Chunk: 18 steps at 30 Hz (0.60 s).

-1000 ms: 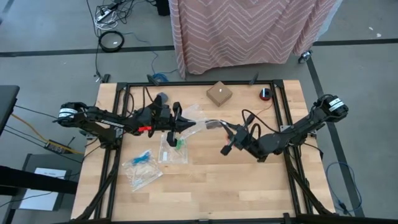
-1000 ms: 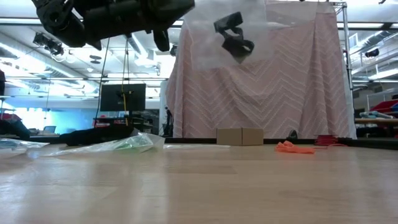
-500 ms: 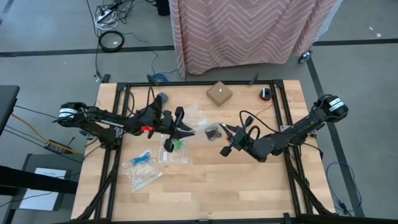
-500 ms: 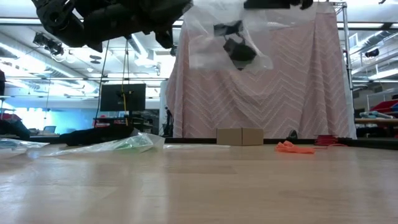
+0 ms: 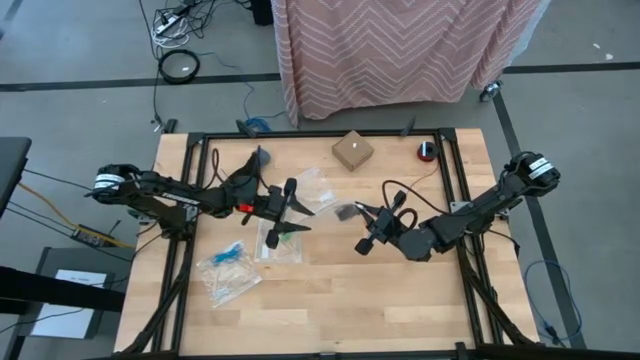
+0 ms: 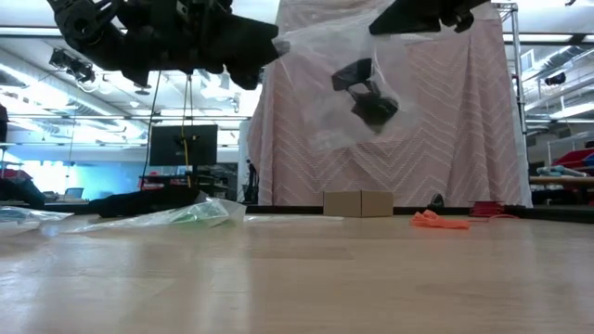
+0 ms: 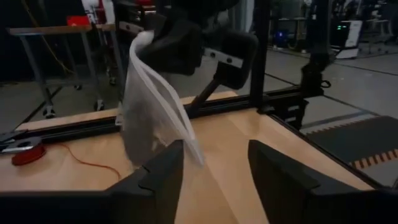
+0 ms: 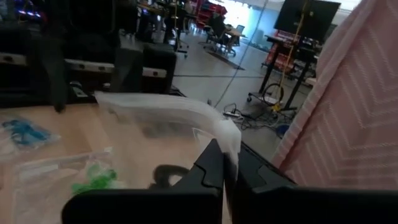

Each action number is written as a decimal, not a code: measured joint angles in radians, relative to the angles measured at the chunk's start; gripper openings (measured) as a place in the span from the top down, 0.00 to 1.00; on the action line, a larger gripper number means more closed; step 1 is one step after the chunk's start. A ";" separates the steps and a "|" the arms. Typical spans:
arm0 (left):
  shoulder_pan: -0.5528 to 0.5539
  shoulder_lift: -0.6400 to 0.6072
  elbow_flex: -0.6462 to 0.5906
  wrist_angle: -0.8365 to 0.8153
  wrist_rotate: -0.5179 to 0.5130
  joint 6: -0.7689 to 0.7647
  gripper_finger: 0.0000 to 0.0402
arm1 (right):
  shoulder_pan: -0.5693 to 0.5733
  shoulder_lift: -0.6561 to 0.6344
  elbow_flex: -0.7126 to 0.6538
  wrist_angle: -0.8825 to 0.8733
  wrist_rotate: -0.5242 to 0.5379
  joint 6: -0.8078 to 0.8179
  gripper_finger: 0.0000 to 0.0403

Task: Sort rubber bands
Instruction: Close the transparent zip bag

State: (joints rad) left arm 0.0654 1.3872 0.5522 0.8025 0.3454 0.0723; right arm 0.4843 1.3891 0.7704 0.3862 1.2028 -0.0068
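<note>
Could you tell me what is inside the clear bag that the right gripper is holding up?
Black rubber bands hang bunched low in the bag, pinched by the right gripper. Their number cannot be told.

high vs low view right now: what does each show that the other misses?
High only: the bag of blue bands and both arms' layout, the open left gripper facing the right gripper.

Low only: how high the clear bag with black bands inside hangs above the table, and the orange bands on the table.

Both: the cardboard box and the pink cloth.
</note>
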 joint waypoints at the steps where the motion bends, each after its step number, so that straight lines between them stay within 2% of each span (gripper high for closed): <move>1: 0.000 0.000 0.000 0.003 -0.012 0.000 0.51 | 0.000 0.000 0.000 -0.011 0.006 0.018 1.00; 7: 0.008 -0.008 0.000 0.076 -0.099 0.003 0.41 | -0.002 0.000 0.000 -0.041 -0.006 0.072 1.00; 12: 0.049 -0.044 0.000 0.086 -0.161 0.002 0.39 | -0.002 0.000 0.000 -0.093 -0.023 0.124 1.00; 16: 0.079 -0.065 0.001 0.065 -0.164 -0.001 0.39 | -0.003 0.000 0.000 -0.136 -0.049 0.174 1.00; 18: 0.086 -0.068 0.031 0.050 -0.128 -0.014 0.39 | -0.012 0.000 0.000 -0.142 -0.075 0.184 1.00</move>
State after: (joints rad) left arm 0.1511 1.3197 0.5831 0.8520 0.2172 0.0587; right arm 0.4724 1.3891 0.7704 0.2445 1.1282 0.1773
